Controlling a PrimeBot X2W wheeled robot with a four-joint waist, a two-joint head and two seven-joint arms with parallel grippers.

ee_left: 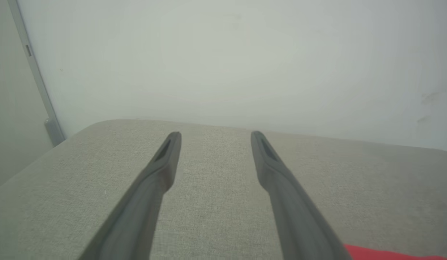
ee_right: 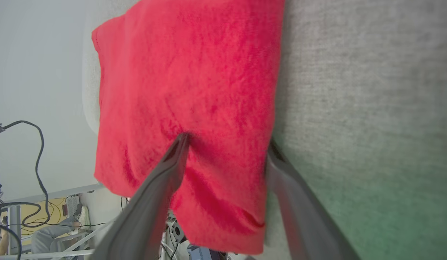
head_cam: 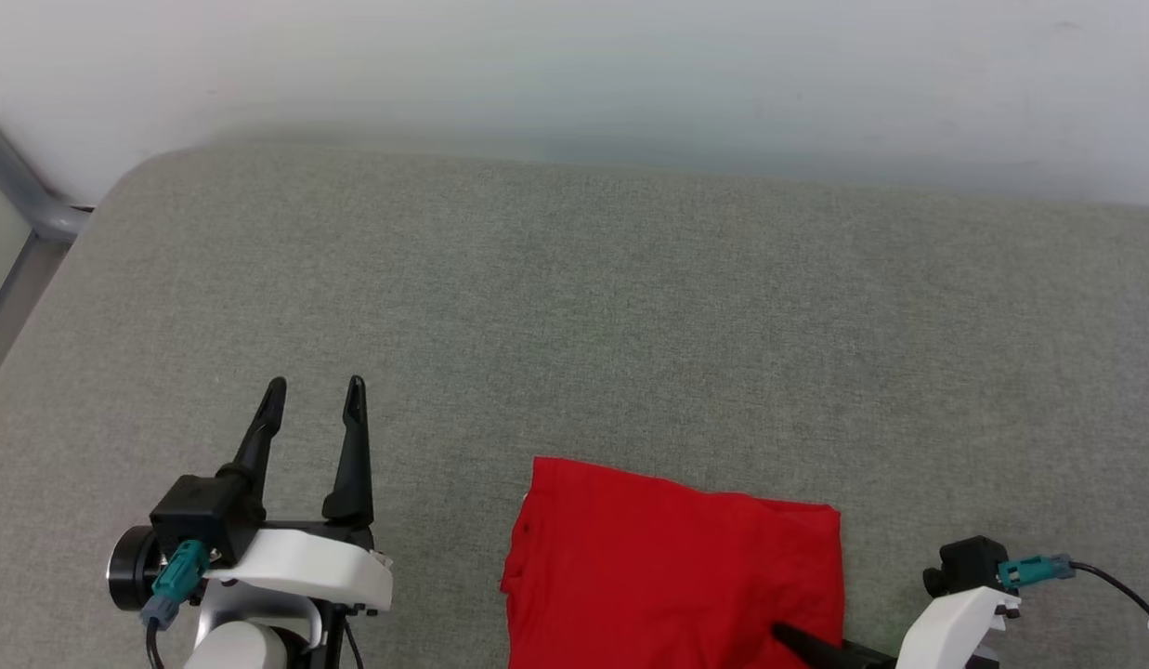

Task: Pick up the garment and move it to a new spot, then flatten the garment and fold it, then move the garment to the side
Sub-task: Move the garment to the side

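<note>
Garment (head_cam: pixel 672 576) lies as a compact red rectangle at the near edge of the grey cushion (head_cam: pixel 574 307), right of centre, plain side up. We see no sleeves or lettering, so we judge it already folded, with only the move to the side outstanding.

The right gripper (ee_right: pixel 227 141) comes in from the near right with jaws wide. One finger presses a dent into the cloth. The other sits just beside the garment's right edge, over bare cushion. We read this as straddling that edge so that closing would pinch the stacked layers together. Nothing is gripped yet.

The left gripper (head_cam: pixel 316 383), jaws equally wide and empty, hovers over bare cushion at the near left, well apart from the garment. We judge it parked there to keep out of the way, since one arm is enough for a bundle this compact.

Risk noted: a pinch catching the top layer alone would pull the fold open when lifted.
</note>
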